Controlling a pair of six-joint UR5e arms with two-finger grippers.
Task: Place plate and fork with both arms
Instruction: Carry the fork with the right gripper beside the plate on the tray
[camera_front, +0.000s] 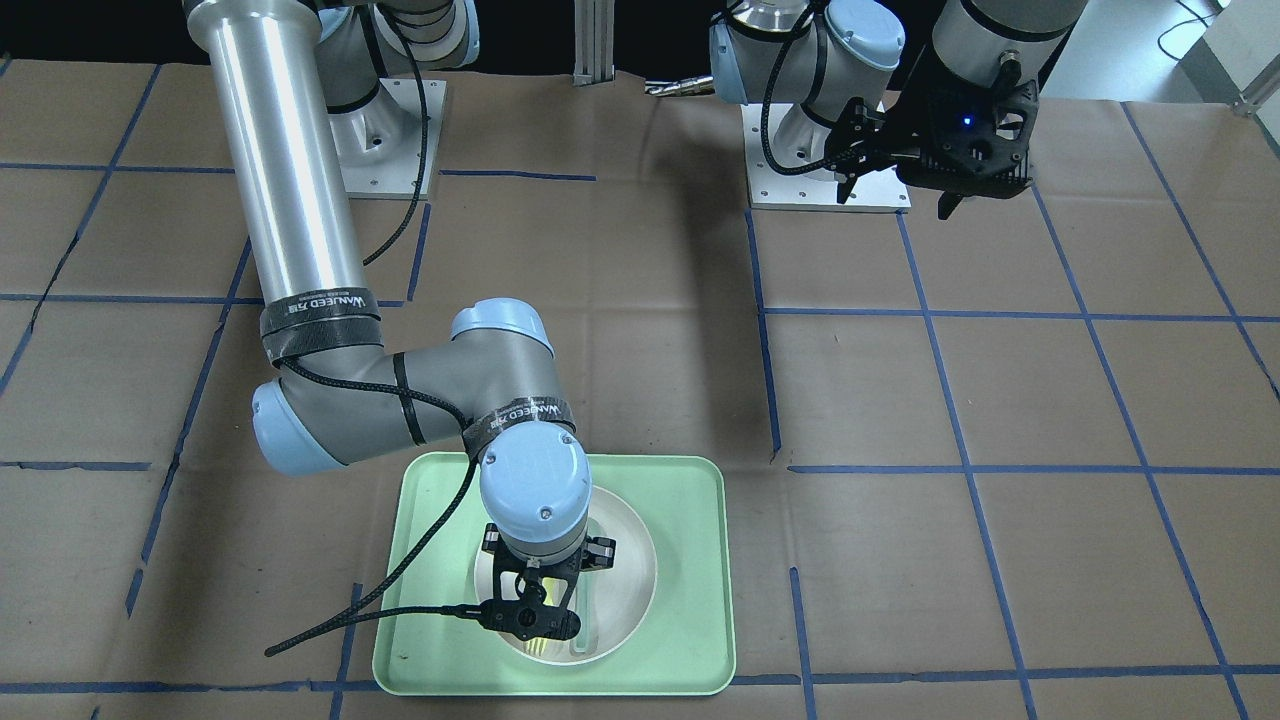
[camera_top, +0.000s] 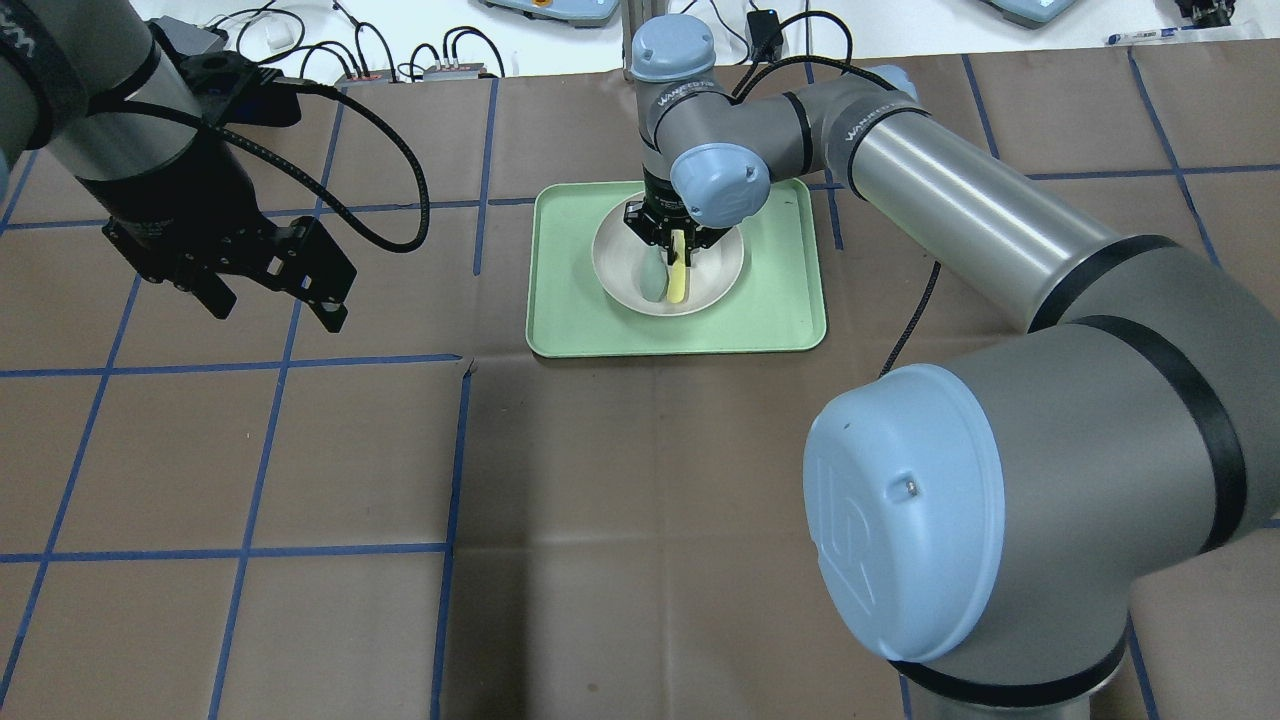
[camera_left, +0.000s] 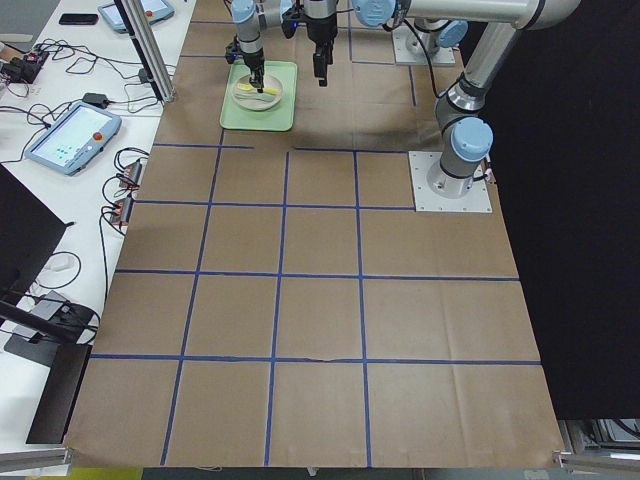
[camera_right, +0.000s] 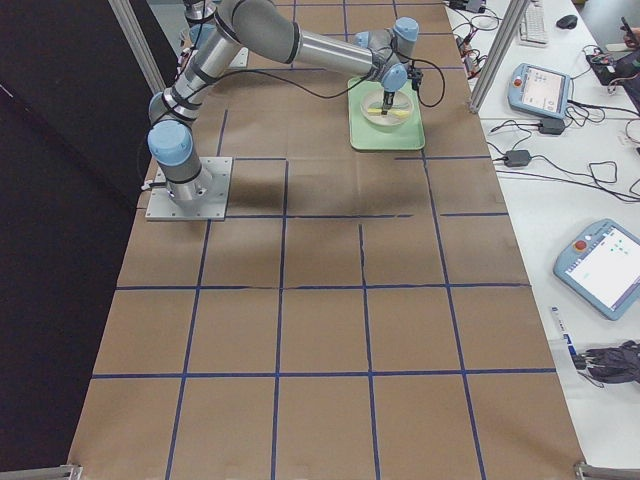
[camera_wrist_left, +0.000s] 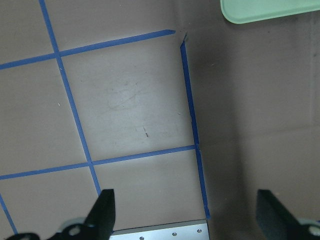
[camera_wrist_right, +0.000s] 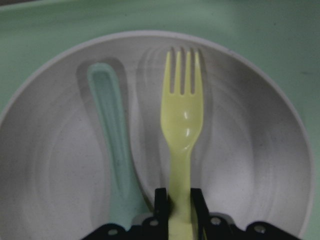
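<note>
The fork (camera_wrist_right: 182, 125) could be slipping out as it goes up, because the right gripper (camera_wrist_right: 179, 200) is pinching only its thin handle, near the fork's middle. The part with the tines is sticking out, toward the top of the wrist picture. If the pinch is weak, the fork may be tipping down or falling back into the plate (camera_wrist_right: 250, 150). The grey-green spoon (camera_wrist_right: 112, 135) is lying just beside the fork, on its left in that picture, so a sideways move could be knocking it. A bump on the plate could also be sliding it on the green tray (camera_top: 780, 300).

The right gripper's jaws are squeezing together on the fork's handle, with only the handle between them. The fork is sitting over the middle of the plate and throwing a shadow, so it is likely just lifting off. The plate is resting on the tray at the top middle of the overhead picture.

The left gripper (camera_top: 280, 305) is hanging at the left of that picture, well apart from the tray, with its jaws spread wide and nothing in them.
</note>
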